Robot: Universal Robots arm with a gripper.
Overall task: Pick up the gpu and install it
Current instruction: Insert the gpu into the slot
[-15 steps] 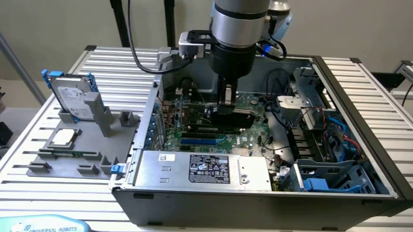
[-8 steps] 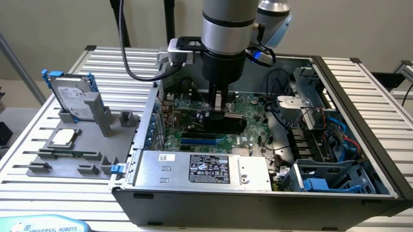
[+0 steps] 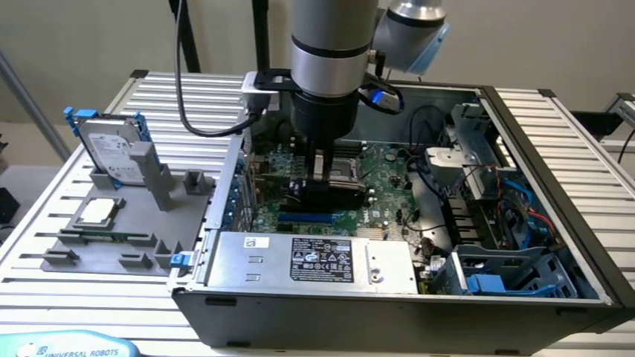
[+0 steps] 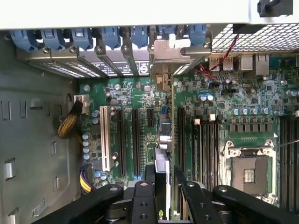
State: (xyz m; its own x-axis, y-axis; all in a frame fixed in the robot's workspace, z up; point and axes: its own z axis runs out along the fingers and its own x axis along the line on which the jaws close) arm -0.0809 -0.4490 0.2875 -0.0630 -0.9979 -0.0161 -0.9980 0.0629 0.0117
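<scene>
My gripper (image 3: 317, 175) reaches down inside the open computer case (image 3: 555, 149), over the green motherboard (image 3: 382, 167). It is shut on the gpu (image 3: 320, 199), which shows as a dark card below the fingers. In the wrist view the gpu (image 4: 162, 158) stands on edge between the black fingers (image 4: 144, 189) of my gripper (image 4: 164, 179). It runs along the expansion slots (image 4: 122, 140), and its silver end bracket (image 4: 166, 49) is at the case's rear slot openings. I cannot tell whether its lower edge sits in a slot.
A grey holder (image 3: 109, 245) at the exterior view's left carries a silver hard drive with blue rails (image 3: 107, 149) and a square CPU chip (image 3: 100, 212). The power supply (image 3: 308, 260) sits along the case's near edge. The CPU socket (image 4: 247, 170) and cables (image 3: 496, 193) lie beside the slots.
</scene>
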